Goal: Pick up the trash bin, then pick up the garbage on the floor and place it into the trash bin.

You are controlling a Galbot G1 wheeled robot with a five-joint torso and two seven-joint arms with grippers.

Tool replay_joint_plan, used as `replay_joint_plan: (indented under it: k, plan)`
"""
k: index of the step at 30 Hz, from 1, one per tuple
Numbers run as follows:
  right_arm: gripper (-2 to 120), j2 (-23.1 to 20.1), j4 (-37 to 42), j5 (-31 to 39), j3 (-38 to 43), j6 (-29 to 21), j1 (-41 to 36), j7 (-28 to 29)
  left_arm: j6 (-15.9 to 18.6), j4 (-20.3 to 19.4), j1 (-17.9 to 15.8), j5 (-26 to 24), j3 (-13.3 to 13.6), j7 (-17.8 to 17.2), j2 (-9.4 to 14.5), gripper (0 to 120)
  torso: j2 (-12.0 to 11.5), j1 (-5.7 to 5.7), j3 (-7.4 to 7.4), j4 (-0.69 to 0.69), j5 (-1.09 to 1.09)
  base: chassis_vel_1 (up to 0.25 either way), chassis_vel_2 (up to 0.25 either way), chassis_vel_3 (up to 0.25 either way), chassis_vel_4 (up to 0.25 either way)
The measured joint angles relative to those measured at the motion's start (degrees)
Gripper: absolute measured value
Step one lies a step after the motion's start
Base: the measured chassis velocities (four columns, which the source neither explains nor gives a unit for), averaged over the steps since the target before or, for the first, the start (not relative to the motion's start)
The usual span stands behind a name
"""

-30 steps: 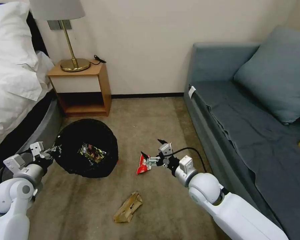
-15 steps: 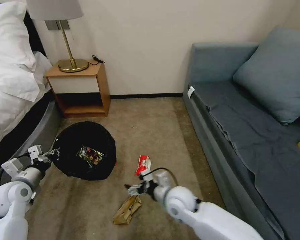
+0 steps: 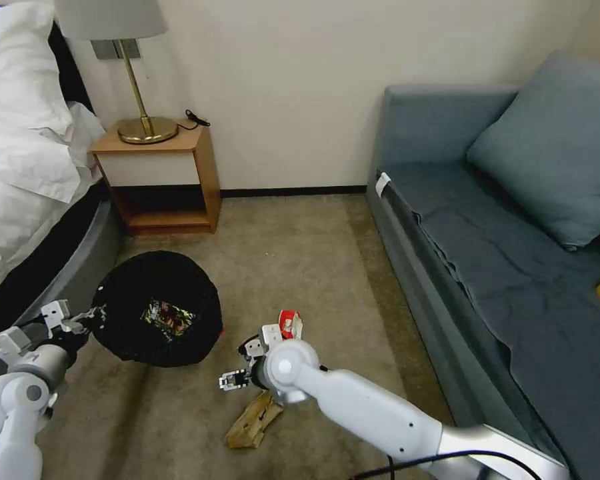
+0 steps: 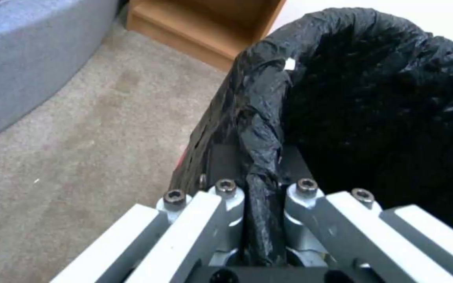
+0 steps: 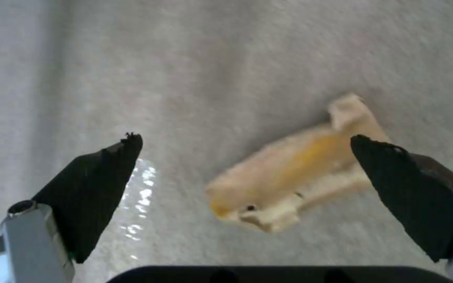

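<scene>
Trash bin [image 3: 155,308] liner: crinkled black plastic, slight sheen. Crumpled tan paper [image 5: 295,165], matt. Carpet [image 3: 300,267] rough beige pile. Nightstand [image 3: 160,177] smooth wood. Lamp base [image 3: 147,130] glossy brass metal.

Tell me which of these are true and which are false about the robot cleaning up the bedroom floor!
1. The left pincer is pinching the rim of the trash bin. True.
2. The right pincer is squeezing the crumpled tan paper. False: it is open, with the paper on the carpet below and between its fingers.
3. The red-and-white packet is inside the bin. False: it lies on the carpet beside the right arm.
4. A wrapper already lies inside the bin. True.
5. The lamp stands on the sofa. False: it stands on the wooden nightstand.
</scene>
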Motion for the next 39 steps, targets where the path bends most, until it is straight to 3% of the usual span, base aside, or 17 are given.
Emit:
replay_joint_plan:
  k: [6,20,24,39]
  plan:
    - [100,2.05,-4.17,5.10,0.93,-0.83,1.07,4.25,-0.16,0.49,-0.32,-0.08,0.74,0.14,0.15,5,0.00,0.00,0.00,-0.01,0.00,0.000,0.000,0.000,0.000]
    - [100,9.78,-17.43,4.67,4.09,-1.07,0.66,9.86,-0.70,1.89,0.45,-0.59,0.00,0.75,0.69,5,0.00,0.00,0.00,0.00,0.01,0.000,0.000,0.000,0.000]
    - [100,12.83,-22.33,1.01,5.62,-1.07,-0.71,9.97,-1.08,2.88,0.60,-0.61,-0.38,1.03,0.89,5,0.00,0.00,0.00,0.01,0.01,0.000,0.000,0.000,0.000]
    - [100,13.20,-27.39,-7.32,6.96,-0.96,-2.47,6.25,-1.90,4.69,-0.33,-0.12,0.06,1.52,1.00,5,0.01,0.00,-0.01,0.00,0.02,0.000,0.000,0.000,0.000]
